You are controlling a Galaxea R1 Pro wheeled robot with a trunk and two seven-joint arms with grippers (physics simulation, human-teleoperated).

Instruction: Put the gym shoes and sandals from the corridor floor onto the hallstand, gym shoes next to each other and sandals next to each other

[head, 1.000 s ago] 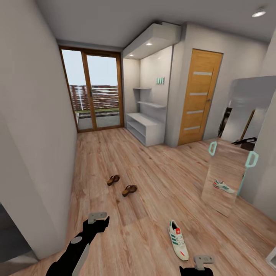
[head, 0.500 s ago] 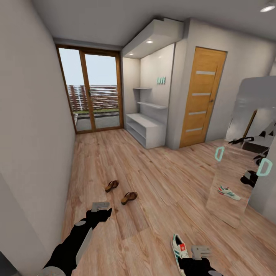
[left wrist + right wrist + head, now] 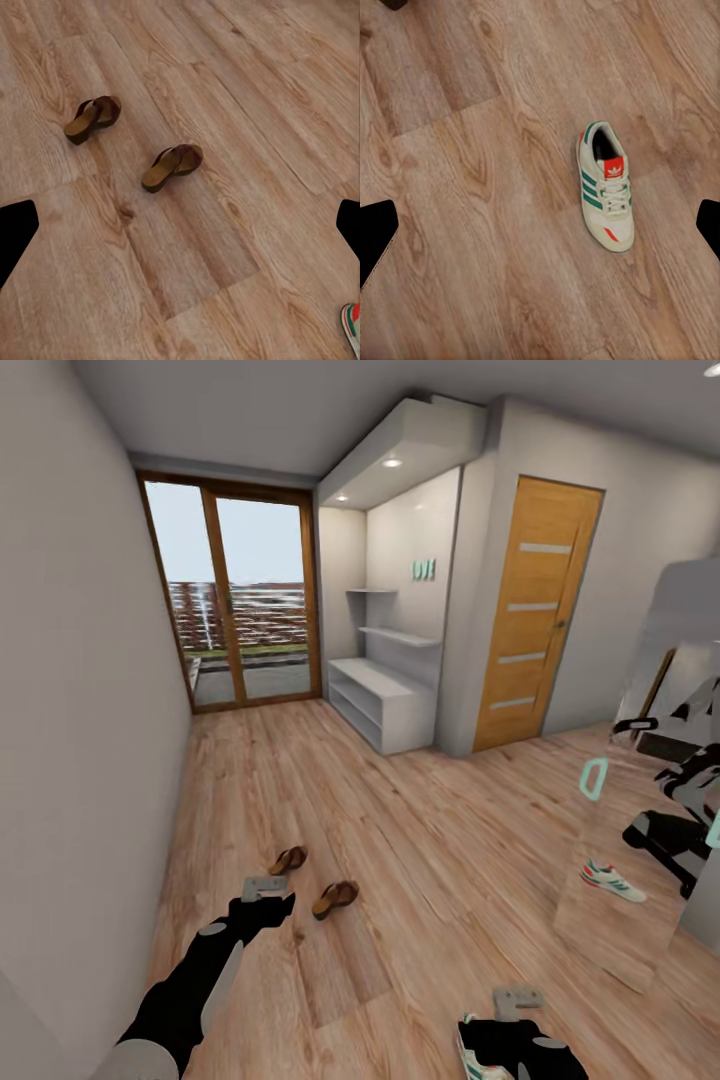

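Under the open right gripper [image 3: 517,1000] one shoe [image 3: 605,186] is lying loose; left gripper [image 3: 265,887], open too, is hovering near sandals [image 3: 172,166]. Grabbing crooked could be tipping it.

My left arm is glossy black along its upper shell, with a pale grey panel running down the forearm and a round grey cap at the joint. It ends in my left tool [image 3: 265,887], a small light grey block on a black wrist. My right tool [image 3: 517,1000] has the same grey blocky head above a rounded black wrist housing. In both wrist views my fingertips [image 3: 16,236] are plain black wedges.
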